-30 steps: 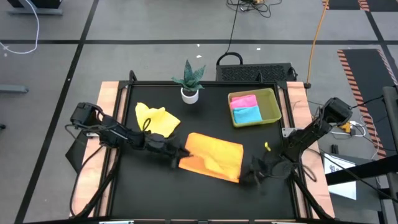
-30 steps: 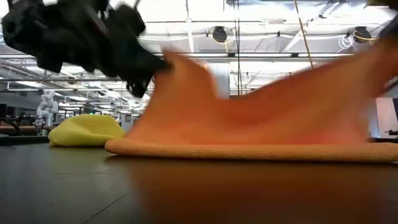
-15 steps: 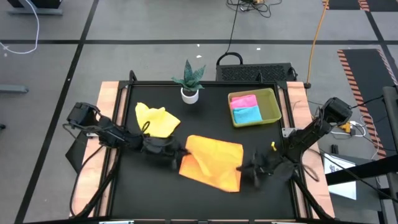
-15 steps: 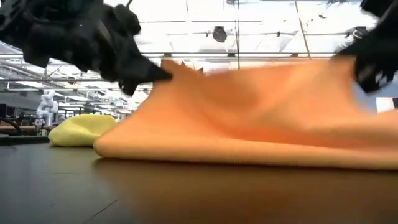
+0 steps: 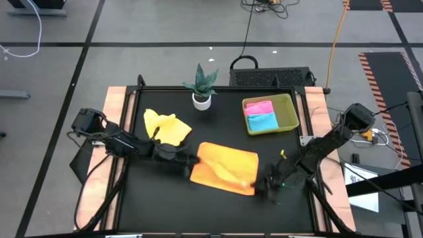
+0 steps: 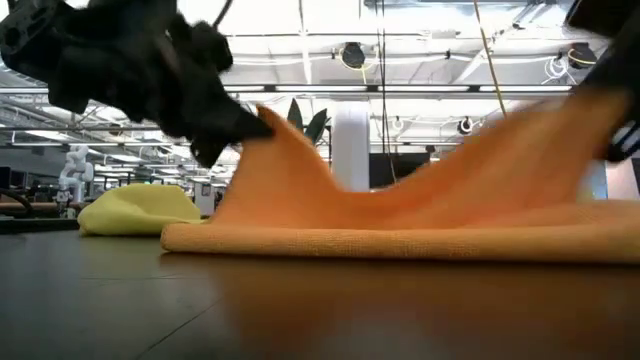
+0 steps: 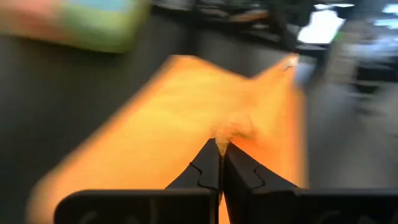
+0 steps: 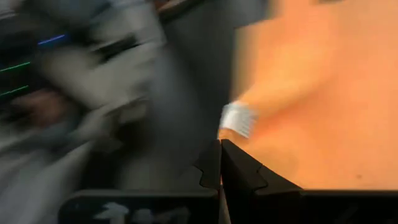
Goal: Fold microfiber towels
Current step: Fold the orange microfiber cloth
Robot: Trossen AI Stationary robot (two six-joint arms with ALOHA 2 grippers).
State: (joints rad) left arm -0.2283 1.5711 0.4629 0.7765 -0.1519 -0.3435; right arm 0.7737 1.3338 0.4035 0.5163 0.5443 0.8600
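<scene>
The orange towel (image 5: 225, 168) lies rumpled, pinched at opposite corners by the left gripper (image 5: 193, 160) and right gripper (image 5: 256, 186). Beyond it, the green tray (image 5: 288, 118) holds the pink towel (image 5: 259, 107) and blue towel (image 5: 262, 121).

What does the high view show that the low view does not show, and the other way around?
Only the high view shows the yellow-green tray holding the pink towel and the light blue towel, the whole potted plant, and both arms reaching in from the table's sides.

Only the low view shows the orange towel lifted into two peaks above a flat lower layer, and the room behind the table.

Both show the orange towel pinched by the left gripper and the right gripper, both shut on it, and the yellow towel lying crumpled.
</scene>
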